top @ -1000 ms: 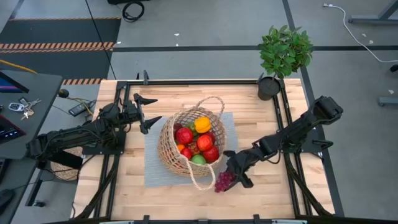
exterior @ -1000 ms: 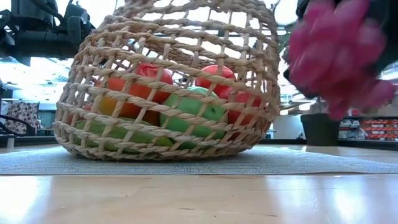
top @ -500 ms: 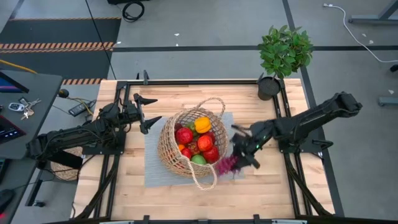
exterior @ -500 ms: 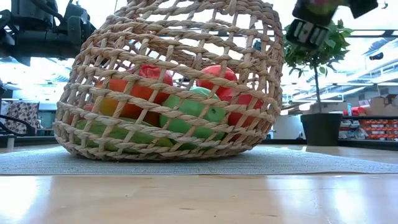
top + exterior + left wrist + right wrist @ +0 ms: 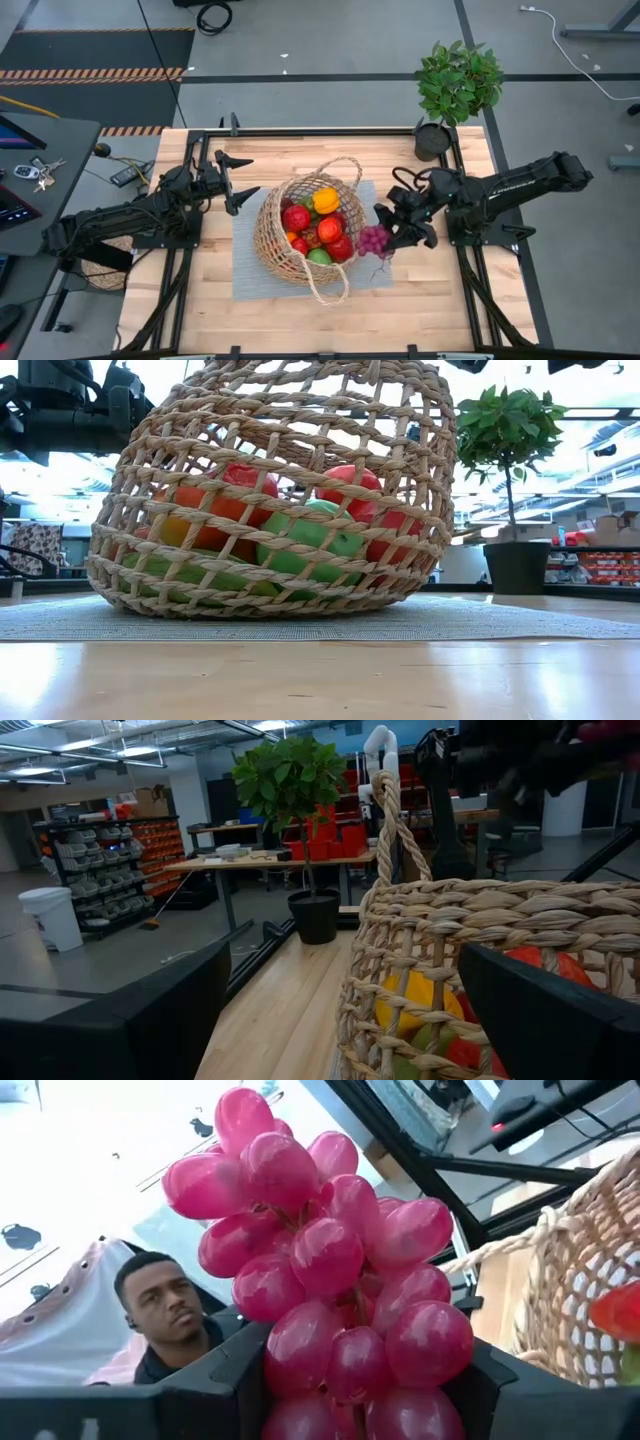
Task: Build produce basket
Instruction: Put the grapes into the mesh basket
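Grapes (image 5: 373, 239) clamped in my right gripper (image 5: 392, 237), frame centre-right; basket (image 5: 300, 262) just left. Left gripper (image 5: 238, 177) open, idle upper left.

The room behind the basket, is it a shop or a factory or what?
Probably a workshop or robot lab. Behind the basket stand shelves of bins and a work table on a bare concrete floor, and two robot arms work at the wooden table.

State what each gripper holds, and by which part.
Right gripper is shut on the bunch of purple plastic grapes, pinching one end of it. Left gripper is open, holding nothing.
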